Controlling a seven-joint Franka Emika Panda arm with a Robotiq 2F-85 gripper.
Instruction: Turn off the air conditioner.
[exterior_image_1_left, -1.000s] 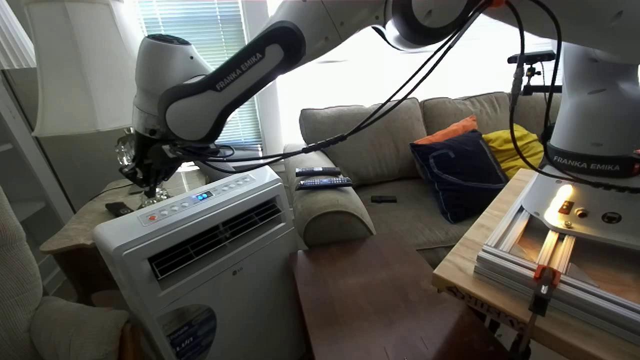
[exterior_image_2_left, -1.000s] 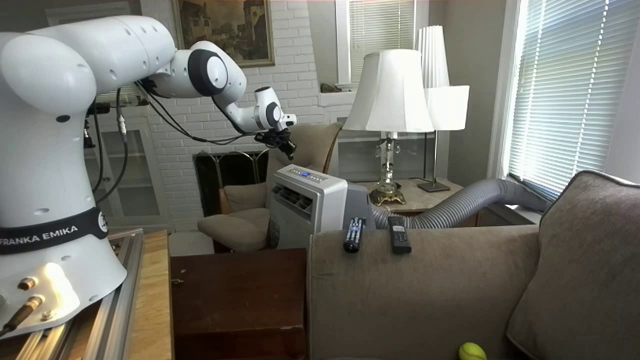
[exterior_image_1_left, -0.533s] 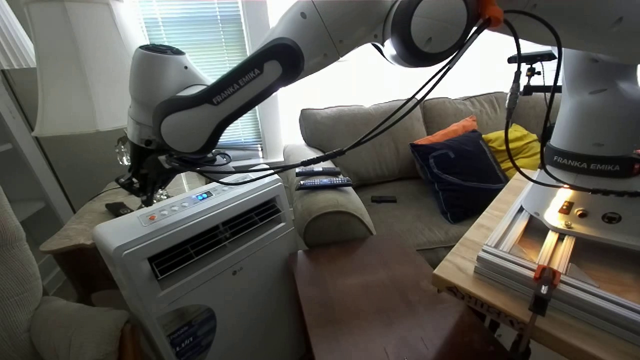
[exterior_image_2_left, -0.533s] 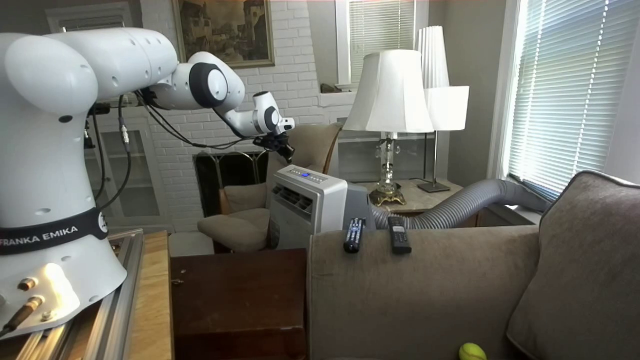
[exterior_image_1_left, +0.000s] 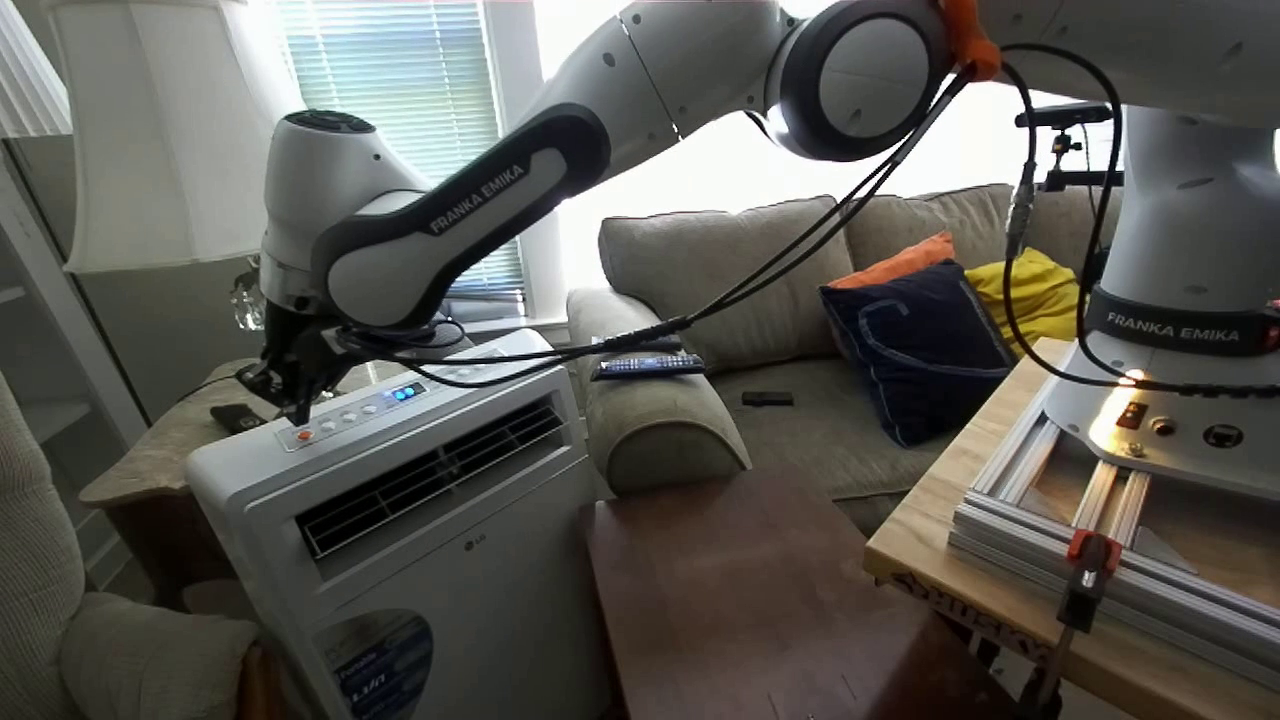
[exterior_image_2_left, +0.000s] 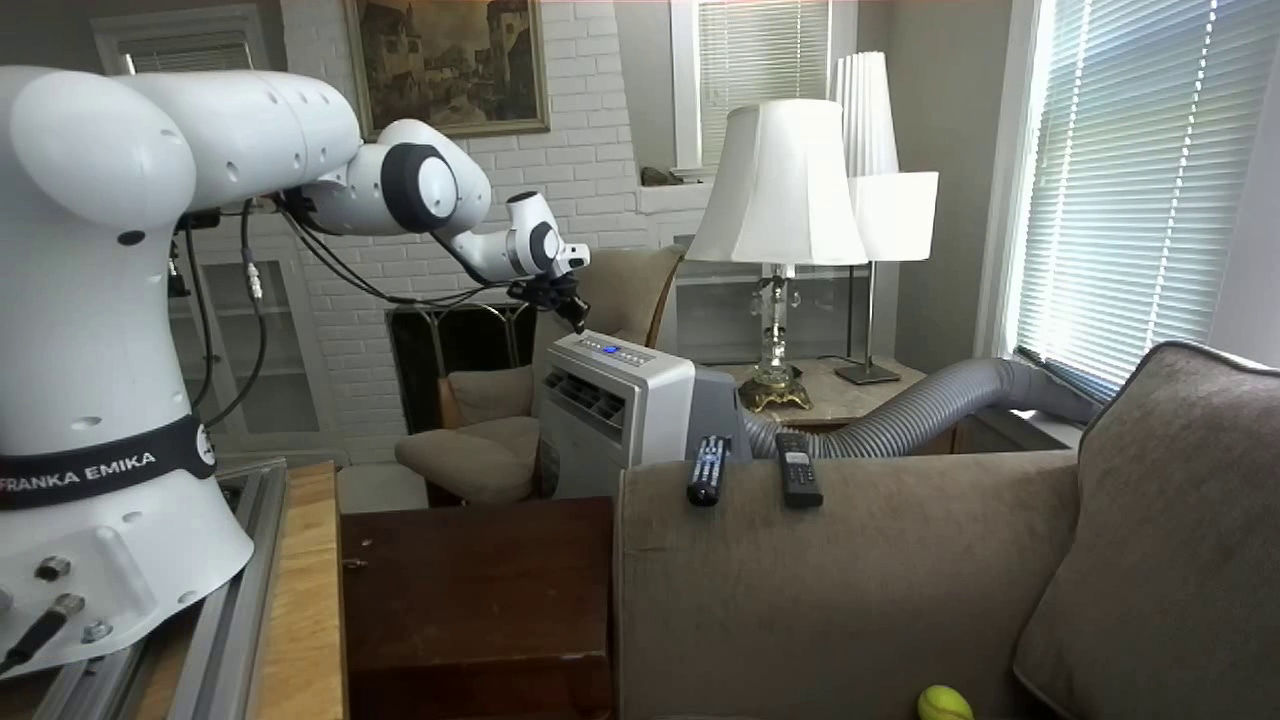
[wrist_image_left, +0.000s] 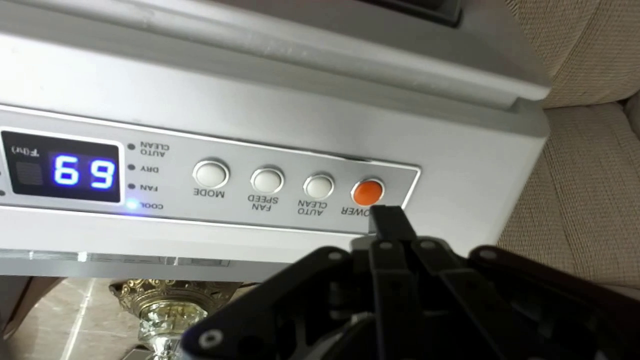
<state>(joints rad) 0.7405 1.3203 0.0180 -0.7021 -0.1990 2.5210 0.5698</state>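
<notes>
On my wooden bench (exterior_image_1_left: 920, 522) lies a metal frame (exterior_image_1_left: 1010, 540), and a clamp (exterior_image_1_left: 1083, 598) sits at the edge. The side table (exterior_image_2_left: 828, 400) has a pale top; there stand a big lamp (exterior_image_2_left: 777, 215) with golden foot and a slim lamp (exterior_image_2_left: 893, 220) with square foot. Near the big lamp lies a dark object (exterior_image_1_left: 237, 417) I cannot recognise.

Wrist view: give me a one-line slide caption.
Closed pincer poised near the orange power button of the air conditioner, whose display reads 69, with the COOL light glowing blue.
</notes>
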